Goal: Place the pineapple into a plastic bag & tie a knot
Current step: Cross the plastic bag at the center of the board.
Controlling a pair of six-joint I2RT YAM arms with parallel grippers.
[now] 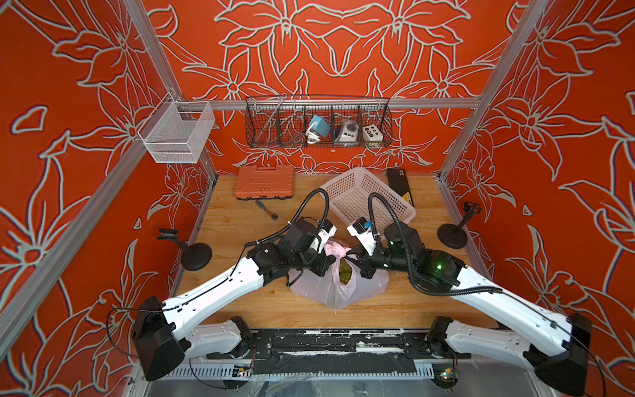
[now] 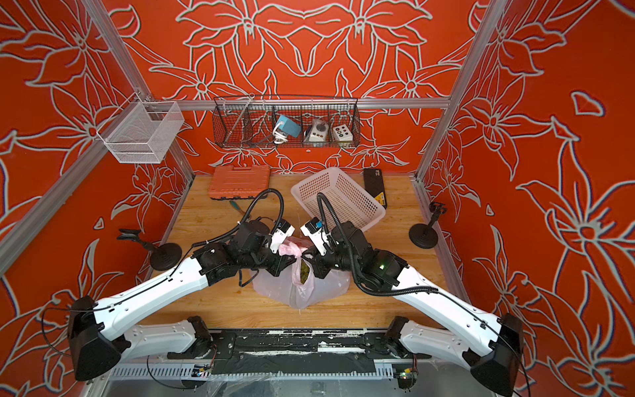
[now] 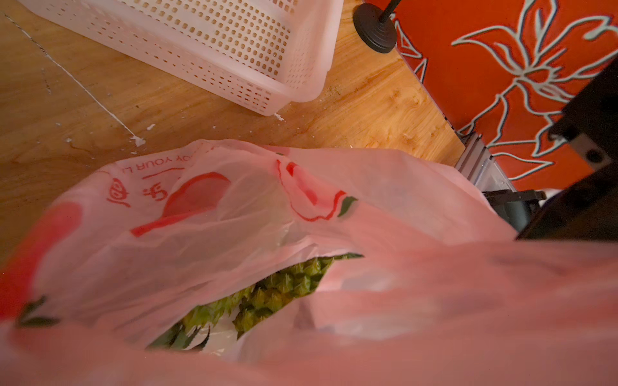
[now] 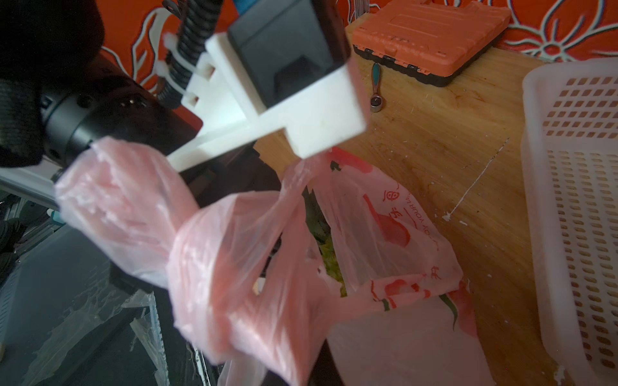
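At the near middle of the table (image 1: 240,240), found the plastic bag (image 1: 309,288) slumped, pineapple (image 1: 345,273) inside. Noted left gripper (image 1: 324,263) and right gripper (image 1: 357,261) each pressed together on its bunched pink handles (image 1: 335,248), crossed only loosely. Judged uneven pulling likely to slip a handle free or tear thin film

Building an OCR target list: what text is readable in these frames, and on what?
"OY YOUR L": red print on the plastic bag, cut off by folds.
Red characters beside it: cannot read.
White mark and yellow label on the black box: too small.
Embossing on the orange case: blurred.
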